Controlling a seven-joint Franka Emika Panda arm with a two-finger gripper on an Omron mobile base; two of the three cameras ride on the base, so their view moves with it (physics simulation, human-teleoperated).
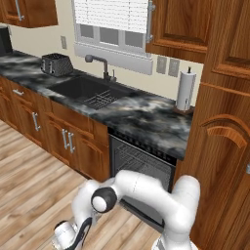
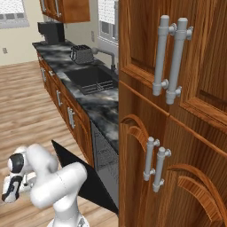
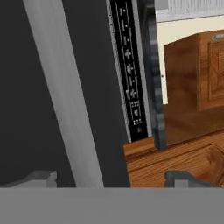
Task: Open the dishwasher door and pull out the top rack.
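Note:
The dishwasher door point(image 2: 86, 175) hangs partly open, its black panel tilted out and down from the counter. In the hand view its silver bar handle point(image 3: 63, 87) runs between my fingertips, close to the left one, beside the black control strip point(image 3: 131, 74). My gripper point(image 3: 113, 178) is open, with neither finger touching the bar. Seen from the right base camera, the gripper point(image 2: 9, 194) sits low at the door's outer edge. Inside the dishwasher opening, the top rack point(image 1: 139, 161) shows as grey wires and sits fully in. My arm hides most of the door in the left base view.
A tall wooden cabinet point(image 2: 177, 133) with silver handles stands right beside the dishwasher. The dark marble counter point(image 1: 146, 117) carries a sink point(image 1: 90, 90), a toaster point(image 1: 56, 64) and a paper towel roll point(image 1: 185, 90). Wooden floor point(image 1: 34, 171) lies open to the left.

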